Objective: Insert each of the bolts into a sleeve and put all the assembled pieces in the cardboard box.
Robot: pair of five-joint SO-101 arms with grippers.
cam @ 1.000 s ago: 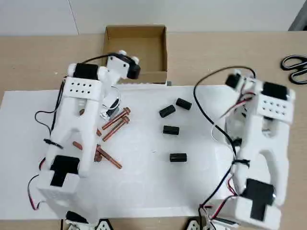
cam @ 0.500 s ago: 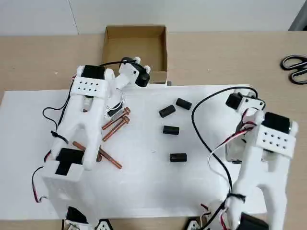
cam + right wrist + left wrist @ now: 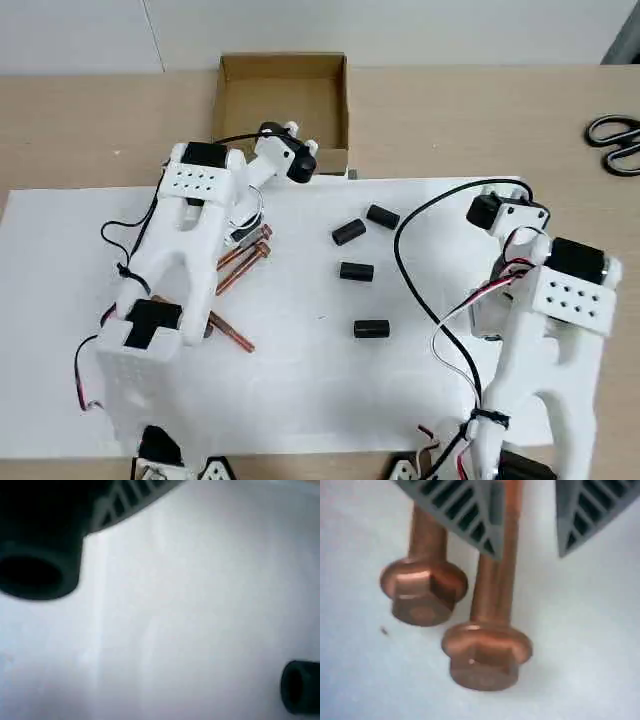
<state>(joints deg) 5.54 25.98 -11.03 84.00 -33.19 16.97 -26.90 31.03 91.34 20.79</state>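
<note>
The left gripper (image 3: 526,550) is hanging low over the white sheet (image 3: 300,400) with its fingers (image 3: 465,515) spread. The shank of one bolt (image 3: 487,650) is lying in the gap between them; whether either finger is touching it cannot be told. A second bolt (image 3: 424,592) is lying just beside the first, outside the gap, the two heads side by side. In the high view further bolts (image 3: 230,333) are lying partly under the left arm, toward the sheet's near edge. The cardboard box (image 3: 283,62) is standing open side up on the table (image 3: 450,110), just past the sheet's far edge, and the left arm's wrist is sitting close to its near wall. Four sleeves (image 3: 356,271) are lying in the middle of the sheet, each apart from the others with bare sheet around it. The right gripper (image 3: 75,520) is pinching a fifth sleeve (image 3: 37,575), holding it off the sheet with its open end facing the wrist camera. The right arm is standing over the sheet's right edge, and a black cable (image 3: 410,260) is looping through the room between it and the loose sleeves. Scissors (image 3: 615,140) are lying at the table's right edge, well apart.
</note>
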